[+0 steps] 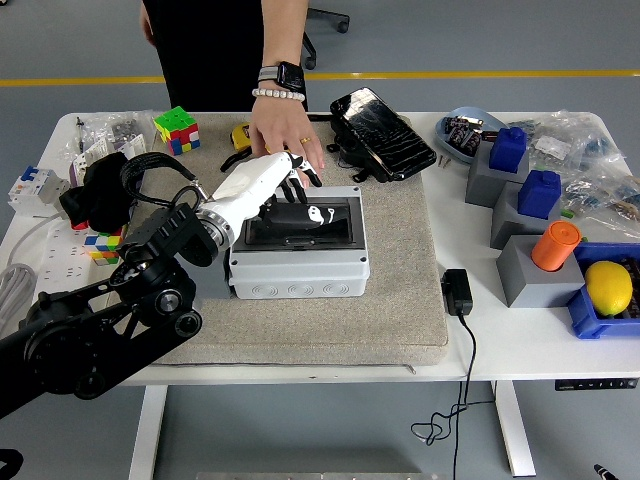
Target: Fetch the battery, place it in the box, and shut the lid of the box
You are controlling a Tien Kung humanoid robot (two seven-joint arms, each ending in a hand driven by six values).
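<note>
The grey plastic box (300, 266) stands on the mat in the middle of the table. Its dark see-through lid (300, 228) lies flat on top of it. A small white mark shows on my dark thumb above the lid; I cannot make out a battery. My left hand (278, 186), white with dark fingertips, rests on the lid's far left corner with its fingers spread and nothing in them. A person's hand (282, 132), with a watch and a bead bracelet on the wrist, hovers just behind the box, close to my fingers.
The box sits on a grey mat (400, 300). Behind it lie a black pack (382, 133), a yellow tape measure (243, 135) and a Rubik's cube (176, 128). At the right are a power adapter (457, 292), grey blocks (535, 265) and a lemon (608, 287).
</note>
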